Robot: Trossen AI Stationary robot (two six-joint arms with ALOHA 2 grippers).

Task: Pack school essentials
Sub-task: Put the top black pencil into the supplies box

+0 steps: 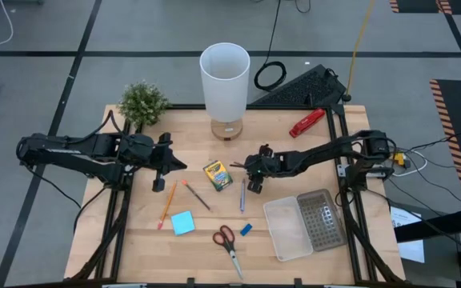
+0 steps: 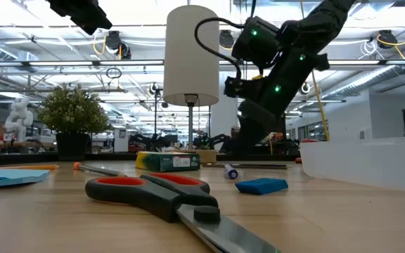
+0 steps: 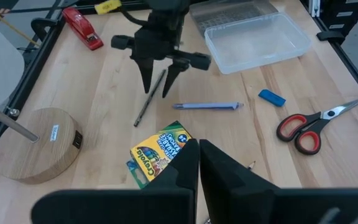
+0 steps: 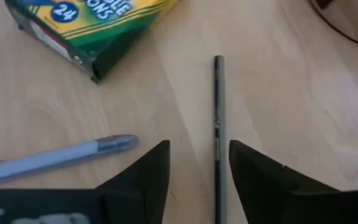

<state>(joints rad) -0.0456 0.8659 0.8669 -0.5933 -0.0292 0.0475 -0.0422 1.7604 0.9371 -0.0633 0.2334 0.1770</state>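
Note:
My right gripper (image 4: 199,155) is open and points down at the table's middle, one finger on each side of a dark grey pencil (image 4: 217,93) that lies flat; the fingers are not touching it. Beside it lie a blue pen (image 4: 55,158) and the yellow-green crayon box (image 1: 218,175). Toward the near edge lie an orange pencil (image 1: 166,206), a brown pencil (image 1: 197,196), the blue sticky-note pad (image 1: 182,222), the red-handled scissors (image 1: 226,240) and the blue eraser (image 1: 246,230). My left gripper (image 3: 199,155) hangs shut above the table, left of the crayon box, holding nothing.
A clear open case (image 1: 304,224) lies at the near right. A white lamp (image 1: 225,80) on a wooden base stands at the far middle, with a small plant (image 1: 142,102) at the far left and a red stapler (image 1: 306,122) at the far right.

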